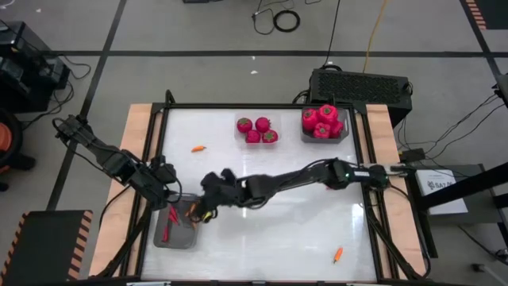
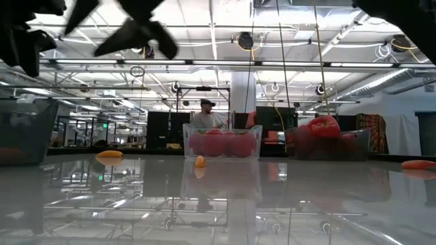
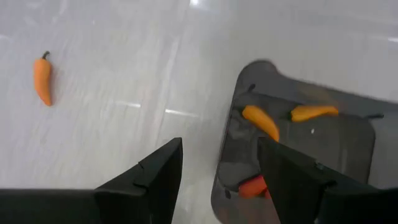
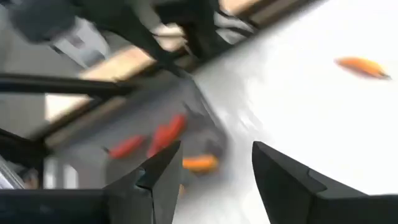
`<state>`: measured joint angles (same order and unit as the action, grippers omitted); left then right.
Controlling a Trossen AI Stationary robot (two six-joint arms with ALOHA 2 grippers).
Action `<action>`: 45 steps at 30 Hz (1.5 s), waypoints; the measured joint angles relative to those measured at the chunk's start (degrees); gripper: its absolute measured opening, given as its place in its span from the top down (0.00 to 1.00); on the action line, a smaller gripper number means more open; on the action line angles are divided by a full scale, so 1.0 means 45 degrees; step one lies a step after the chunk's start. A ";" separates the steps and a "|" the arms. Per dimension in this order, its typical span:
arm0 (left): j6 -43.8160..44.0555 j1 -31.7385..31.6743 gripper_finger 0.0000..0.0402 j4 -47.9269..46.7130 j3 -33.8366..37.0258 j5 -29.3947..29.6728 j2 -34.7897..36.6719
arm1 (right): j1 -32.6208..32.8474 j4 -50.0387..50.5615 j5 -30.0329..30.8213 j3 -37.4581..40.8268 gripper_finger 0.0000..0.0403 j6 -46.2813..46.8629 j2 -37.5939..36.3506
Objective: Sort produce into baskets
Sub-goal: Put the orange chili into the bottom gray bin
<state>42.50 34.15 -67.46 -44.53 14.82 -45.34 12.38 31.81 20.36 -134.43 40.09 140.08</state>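
A grey tray [image 1: 181, 237] stands at the table's near left and holds red peppers [image 4: 163, 135] and orange peppers [image 3: 261, 121]. My left gripper [image 3: 219, 149] is open and empty, just above the tray's far left corner [image 1: 173, 197]. My right gripper [image 4: 216, 152] reaches across the table. It is open and empty over the tray's far right edge [image 1: 208, 210]. A second grey tray [image 1: 324, 133] at the far right is heaped with red bell peppers. Several tomatoes [image 1: 256, 129] lie in a clear container at the far middle.
One orange pepper [image 1: 198, 148] lies on the table beyond the near-left tray, and it also shows in the left wrist view [image 3: 42, 78]. Another orange pepper [image 1: 338, 254] lies near the front edge on the right. A black box [image 1: 361, 86] stands behind the table's far right corner.
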 joint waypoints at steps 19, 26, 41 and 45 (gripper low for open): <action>-0.1695 -0.0929 0.47 0.2405 0.0000 0.1200 -0.0118 | -0.0606 1.2866 -0.2873 0.1854 0.53 0.1882 -0.3576; -0.1912 -0.1913 0.47 0.2500 0.0000 0.0362 -0.0257 | -0.1350 1.2986 -0.4713 0.7570 0.53 0.0122 -0.5462; -0.1953 -0.5025 0.47 0.2927 0.0000 -0.0370 -0.0858 | -0.2837 1.1414 -0.5164 1.6275 0.53 -0.3719 -1.0050; -0.1952 -0.5902 0.47 0.3387 0.0000 -0.0382 -0.1061 | -0.2683 1.0376 -0.4921 1.7633 0.53 -0.4740 -1.0270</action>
<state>33.72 7.59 -52.21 -44.53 13.10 -50.11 0.31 78.51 -1.78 -55.08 18.76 93.86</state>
